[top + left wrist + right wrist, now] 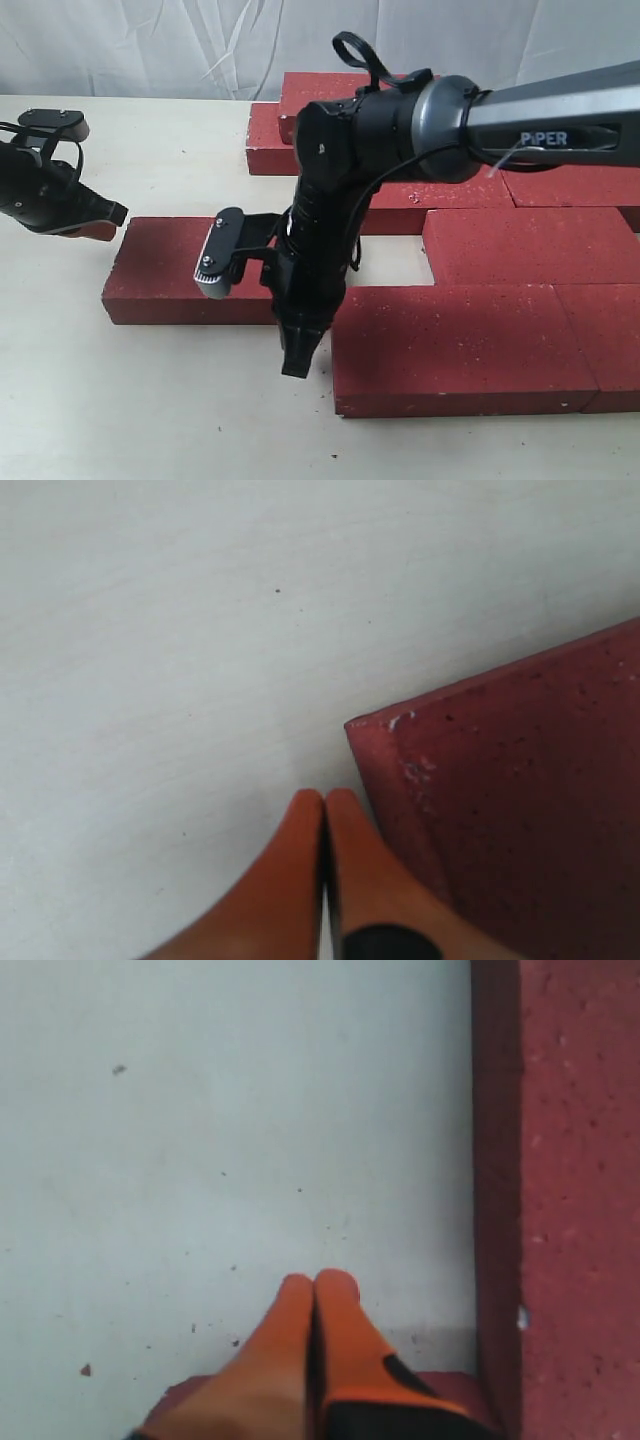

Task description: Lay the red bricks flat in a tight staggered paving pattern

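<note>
Bricks of dark-red, rough-speckled paver stone lie flat on the pale tabletop, most of them packed together at right, with one separate brick to their left. The right gripper points down between that brick and the front row. The left gripper hangs near its left end.

Left wrist view: orange fingers pressed together, just beside a brick corner.

Right wrist view: orange fingers pressed together over bare table, a brick edge alongside.
</note>
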Controlling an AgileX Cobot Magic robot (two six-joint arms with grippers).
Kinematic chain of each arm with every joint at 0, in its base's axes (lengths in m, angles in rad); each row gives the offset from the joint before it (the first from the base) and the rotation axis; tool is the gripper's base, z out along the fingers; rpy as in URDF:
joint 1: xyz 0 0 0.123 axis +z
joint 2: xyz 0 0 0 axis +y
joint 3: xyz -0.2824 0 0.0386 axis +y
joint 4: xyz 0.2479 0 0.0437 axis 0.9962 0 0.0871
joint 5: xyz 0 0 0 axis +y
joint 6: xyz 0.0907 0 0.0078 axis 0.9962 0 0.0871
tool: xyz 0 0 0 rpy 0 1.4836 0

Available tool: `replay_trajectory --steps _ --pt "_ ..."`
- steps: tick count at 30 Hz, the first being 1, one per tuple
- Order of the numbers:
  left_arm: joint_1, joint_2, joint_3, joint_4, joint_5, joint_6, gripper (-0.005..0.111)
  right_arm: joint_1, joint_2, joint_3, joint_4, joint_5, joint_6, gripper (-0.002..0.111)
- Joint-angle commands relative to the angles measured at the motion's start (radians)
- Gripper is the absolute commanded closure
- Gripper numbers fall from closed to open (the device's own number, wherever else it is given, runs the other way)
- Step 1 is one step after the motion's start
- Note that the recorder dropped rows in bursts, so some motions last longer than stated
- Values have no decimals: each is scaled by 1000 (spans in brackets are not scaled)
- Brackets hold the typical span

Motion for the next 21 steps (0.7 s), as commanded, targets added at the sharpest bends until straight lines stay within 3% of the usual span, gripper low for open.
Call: replay_trajectory --steps 1,21 --pt "-3 0 -4 -15 2 1 107 -1 11 -2 -56 -36 -9 109" --pt "-3 0 -4 -33 2 9 107 -1 11 -2 -171 -100 56 109"
